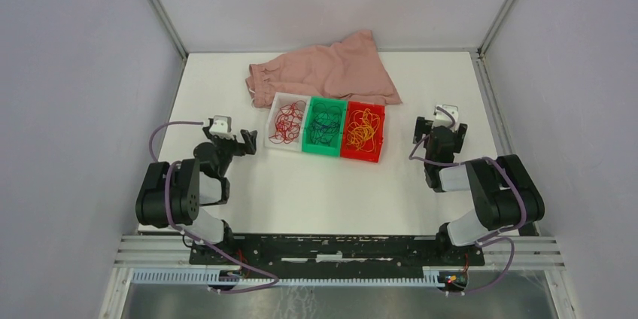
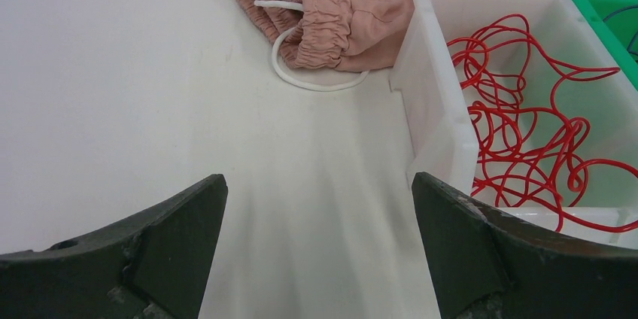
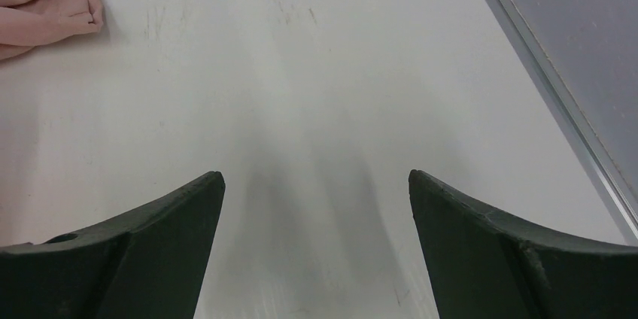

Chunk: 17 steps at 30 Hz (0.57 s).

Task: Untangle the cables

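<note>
- At the left gripper (image 2: 316,198), the fingers stand wide apart with nothing between them; the right gripper (image 3: 316,191) is spread and empty too.
- Just ahead and to the right of the left gripper sits the white bin (image 2: 432,93), holding the red cables (image 2: 527,123) in loose loops clear of the fingers.
- From above, three bins run in a row left to right between the arms: dark blue cables (image 1: 325,123) in the green bin (image 1: 322,149), orange-yellow cables (image 1: 363,129) in the red bin (image 1: 360,155). The left arm is the nearer.
- The right wrist view shows only table (image 3: 316,71) and a corner of pink cloth (image 3: 45,3) — no cables. Only the top view shows all three colours apart.
</note>
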Motion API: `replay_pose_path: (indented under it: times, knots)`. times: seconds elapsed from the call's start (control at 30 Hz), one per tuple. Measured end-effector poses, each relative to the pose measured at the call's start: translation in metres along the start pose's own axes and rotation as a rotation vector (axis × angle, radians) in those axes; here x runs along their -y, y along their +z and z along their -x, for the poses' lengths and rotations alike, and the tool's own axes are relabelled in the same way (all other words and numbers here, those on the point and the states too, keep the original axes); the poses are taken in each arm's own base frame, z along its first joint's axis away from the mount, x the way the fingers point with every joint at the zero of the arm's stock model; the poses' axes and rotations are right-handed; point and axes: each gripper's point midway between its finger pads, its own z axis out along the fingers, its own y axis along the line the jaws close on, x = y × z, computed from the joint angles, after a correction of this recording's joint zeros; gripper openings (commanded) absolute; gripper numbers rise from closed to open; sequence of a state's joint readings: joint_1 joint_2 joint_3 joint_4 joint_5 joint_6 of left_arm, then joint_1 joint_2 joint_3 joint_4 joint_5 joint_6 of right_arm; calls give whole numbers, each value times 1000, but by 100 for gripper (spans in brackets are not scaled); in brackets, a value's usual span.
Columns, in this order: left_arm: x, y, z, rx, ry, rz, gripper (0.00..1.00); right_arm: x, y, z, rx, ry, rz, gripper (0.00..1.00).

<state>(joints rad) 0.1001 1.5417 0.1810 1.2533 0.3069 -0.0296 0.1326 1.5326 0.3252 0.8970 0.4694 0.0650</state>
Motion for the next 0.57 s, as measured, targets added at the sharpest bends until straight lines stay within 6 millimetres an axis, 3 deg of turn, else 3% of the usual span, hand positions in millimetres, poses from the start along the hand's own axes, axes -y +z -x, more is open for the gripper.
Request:
replay_pose_path:
  times: [0.57]
  knots:
    - [8,3,-10,-46,8,12,99,0,0,-1,-2,-1,2,99]
